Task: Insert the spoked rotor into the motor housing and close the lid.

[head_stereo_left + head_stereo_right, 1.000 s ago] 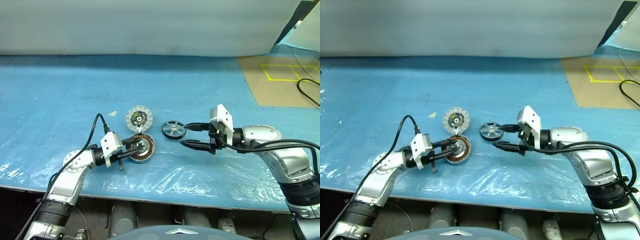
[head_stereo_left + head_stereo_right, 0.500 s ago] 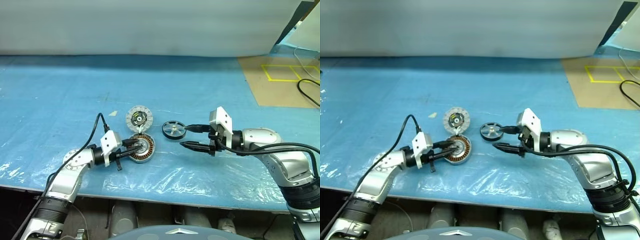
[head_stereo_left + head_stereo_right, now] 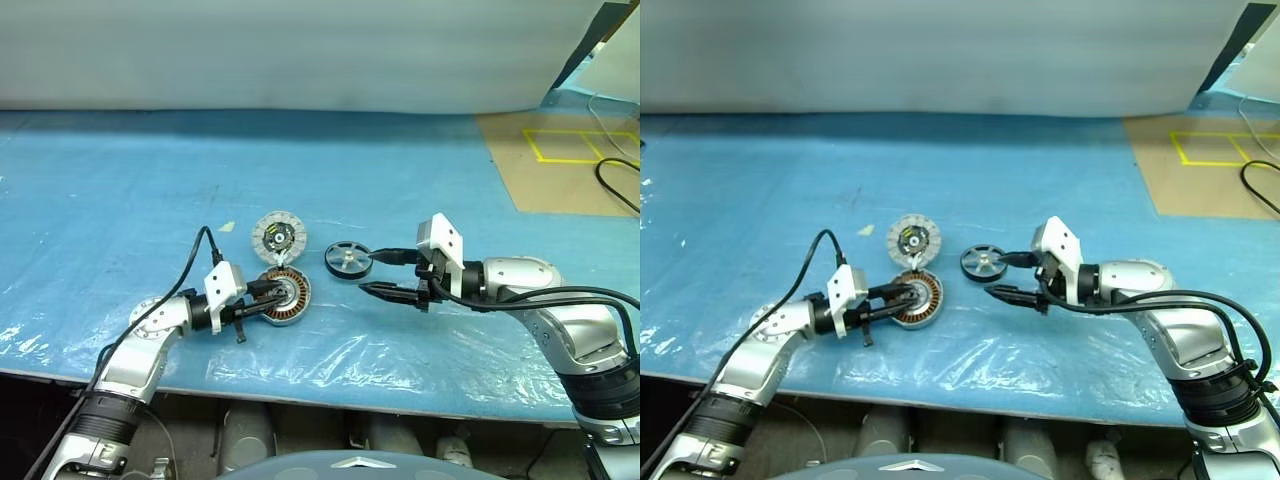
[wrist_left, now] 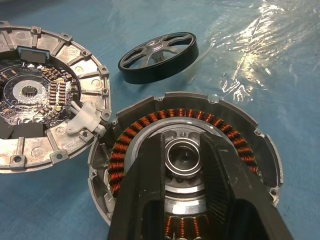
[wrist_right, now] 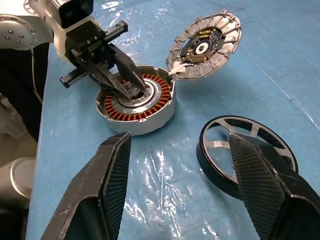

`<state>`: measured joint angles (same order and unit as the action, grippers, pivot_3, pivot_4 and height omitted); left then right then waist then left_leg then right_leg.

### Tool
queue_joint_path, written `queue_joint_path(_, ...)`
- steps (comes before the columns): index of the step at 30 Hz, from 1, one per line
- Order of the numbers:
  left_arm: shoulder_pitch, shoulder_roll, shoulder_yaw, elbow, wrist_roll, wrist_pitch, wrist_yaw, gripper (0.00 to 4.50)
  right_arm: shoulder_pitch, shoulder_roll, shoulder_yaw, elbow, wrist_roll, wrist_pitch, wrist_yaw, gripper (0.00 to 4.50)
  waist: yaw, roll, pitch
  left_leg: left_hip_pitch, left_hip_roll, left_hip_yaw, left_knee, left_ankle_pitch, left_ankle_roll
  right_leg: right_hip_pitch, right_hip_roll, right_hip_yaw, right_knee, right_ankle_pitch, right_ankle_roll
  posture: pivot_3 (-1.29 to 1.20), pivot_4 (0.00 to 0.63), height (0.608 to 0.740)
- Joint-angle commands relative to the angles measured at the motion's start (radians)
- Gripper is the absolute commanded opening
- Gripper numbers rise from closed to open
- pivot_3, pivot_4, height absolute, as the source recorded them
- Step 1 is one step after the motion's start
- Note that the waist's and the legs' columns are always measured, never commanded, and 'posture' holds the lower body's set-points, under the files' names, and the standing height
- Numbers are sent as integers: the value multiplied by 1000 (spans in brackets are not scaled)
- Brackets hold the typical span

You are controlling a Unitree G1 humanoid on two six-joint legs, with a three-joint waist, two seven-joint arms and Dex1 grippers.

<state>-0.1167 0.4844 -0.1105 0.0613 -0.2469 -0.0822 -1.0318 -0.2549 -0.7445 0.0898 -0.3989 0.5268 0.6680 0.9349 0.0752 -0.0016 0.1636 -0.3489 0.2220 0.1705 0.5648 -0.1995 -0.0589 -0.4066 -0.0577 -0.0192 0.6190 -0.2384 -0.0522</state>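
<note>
Centre of head view, on blue-covered bench [image 3: 140, 170]: motor housing [image 3: 285, 295] lying flat, copper windings up, silver centre exposed. Just above it in frame, lid [image 3: 277, 236] swung open and lying back on bench, inner face up, white segments around dark centre, joined to housing at hinge. Right of lid and up-right of housing, spoked rotor [image 3: 347, 261] flat on bench, near housing but apart from it, not inserted.

Lower left of frame: left arm reaching right, left jaws set over housing's silver centre, one on each side of it in left wrist view; pinching it or merely over it, cannot tell. Black cable [image 3: 200, 245] looping up from left wrist.

Right of centre: right arm reaching left, right jaws spread wide and empty, pointing at rotor from its right side. Upper one at rotor's right edge, contact unclear; lower one over bare bench below rotor. In right wrist view, rotor [image 5: 247, 150] partly behind one of them, housing [image 5: 137, 102] beyond the other.

Upper right corner: brown surface with yellow tape square [image 3: 572, 145].
</note>
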Motion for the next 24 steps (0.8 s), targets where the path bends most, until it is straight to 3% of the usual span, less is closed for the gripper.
queue_joint_path(1, -13, -7, -6, -11, -9, 5, 0, 675, -3, -6, -11, -41, 2, 2, -6, 3225, 1, 0, 0, 0, 0, 0, 0, 0, 0, 0, 0, 0, 0, 0, 0, 0, 150, 740)
queue_joint_path(18, -30, 32, 19, -137, -75, 105, -14, 675, -3, -3, -6, -51, 7, 20, -18, 3225, -1, 0, 0, 0, 0, 0, 0, 0, -1, -1, 0, 0, 0, 0, 0, 0, 150, 740)
queue_joint_path(24, -37, 36, -18, -143, -35, 107, -8, 675, -8, -3, -2, -52, 6, 22, -18, 3225, -3, 0, 0, 0, 0, 0, 0, 0, -1, -1, 0, 0, 0, 0, 0, 0, 150, 740)
